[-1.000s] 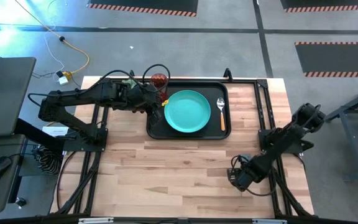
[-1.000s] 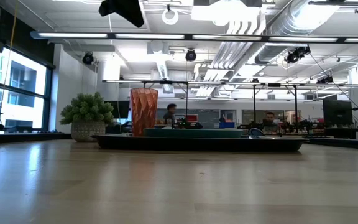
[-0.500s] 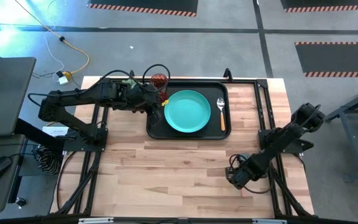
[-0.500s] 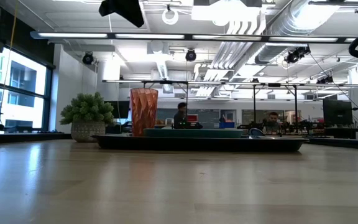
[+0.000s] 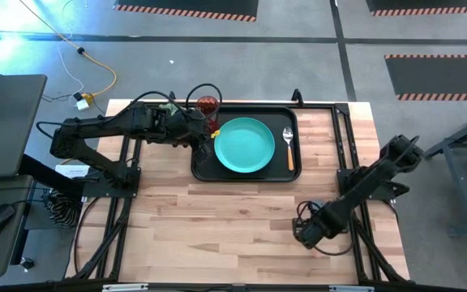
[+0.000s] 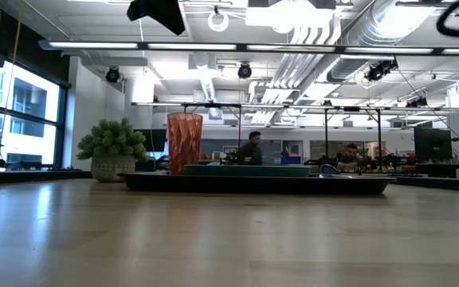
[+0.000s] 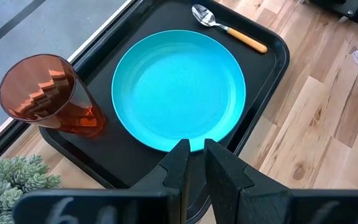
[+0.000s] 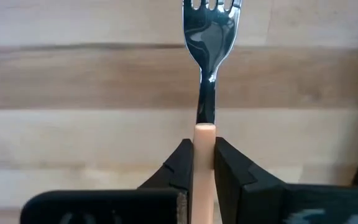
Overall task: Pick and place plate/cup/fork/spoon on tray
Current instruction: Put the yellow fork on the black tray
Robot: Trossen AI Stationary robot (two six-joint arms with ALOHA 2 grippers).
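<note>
Right pincer (image 8: 197,163) is clamped on the fork's (image 8: 205,59) orange handle, low over the near right part of the worktop (image 5: 217,219). In the right wrist view the fork runs straight out from between the two fingers: handle end pinched, silver neck and tines pointing forward, away from the wrist, over bare wood. Its long axis lies in line with the pincer's own reach, so the tool is carried lengthwise, tines leading.

From the fork, the tray (image 5: 203,169) lies toward the far middle of the worktop, well apart from the right pincer (image 5: 305,233) as seen from above. On it sit the plate (image 5: 245,145) at the centre, the spoon (image 5: 289,146) along the right-hand strip beside the plate, and the cup (image 5: 207,105) at the far left corner. The spoon lies with its bowl to the far side and handle to the near side. I judge the fork has to travel up and across to the tray, and the right arm is the nearer one for the spoon's side.

Left pincer (image 7: 192,163) hangs at the tray's left edge, just beside the plate's rim, its fingers nearly together with a thin gap and nothing between them.
</note>
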